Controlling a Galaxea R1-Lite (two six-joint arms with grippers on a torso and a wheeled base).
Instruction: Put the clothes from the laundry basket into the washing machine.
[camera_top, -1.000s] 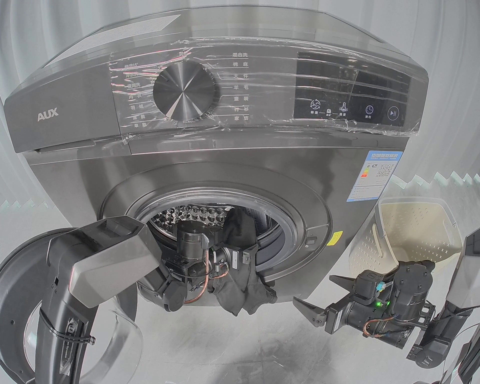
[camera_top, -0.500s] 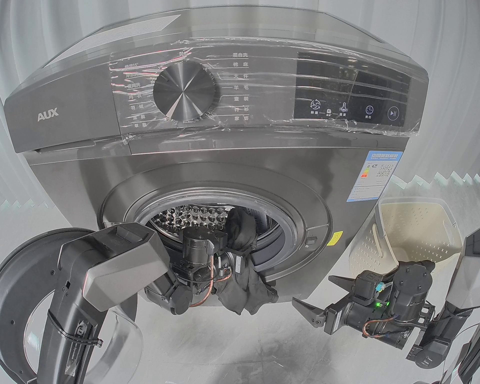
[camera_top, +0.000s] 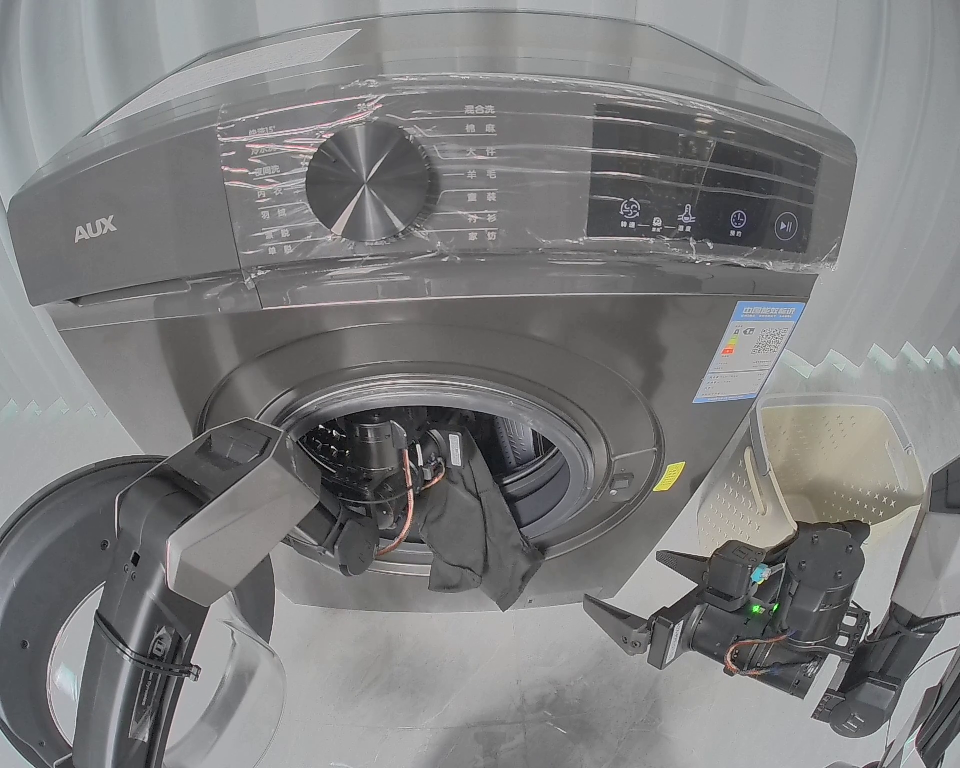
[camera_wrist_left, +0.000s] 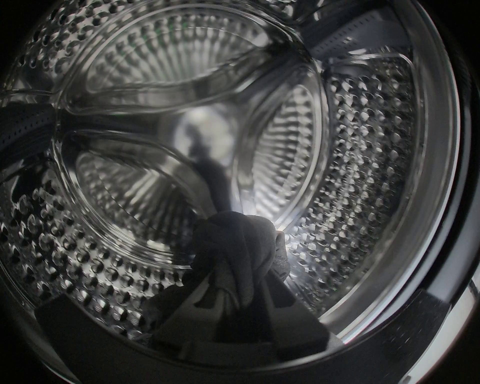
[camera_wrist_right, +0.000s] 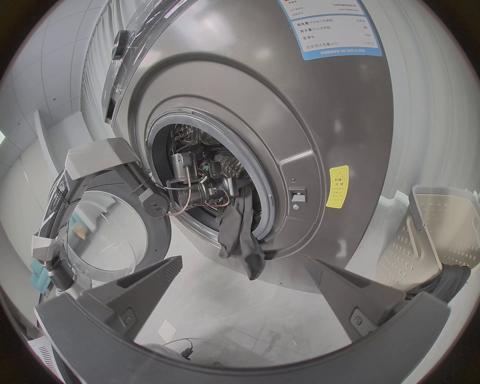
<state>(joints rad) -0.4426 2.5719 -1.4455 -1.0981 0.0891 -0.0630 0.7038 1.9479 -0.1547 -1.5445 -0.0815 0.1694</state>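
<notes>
left gripper (camera_wrist_left: 242, 280): closed tight on the bunched top of the dark garment (camera_top: 470, 540), inside the drum (camera_wrist_left: 350, 150).
dark garment: held at the washing machine (camera_top: 150, 230) opening, centre of the head view; its lower part is draped over the rim and hangs outside.
right gripper (camera_top: 628, 585): spread wide, nothing held, lower right of the head view.
laundry basket (camera_top: 800, 470): seen at right, beside the machine.
</notes>
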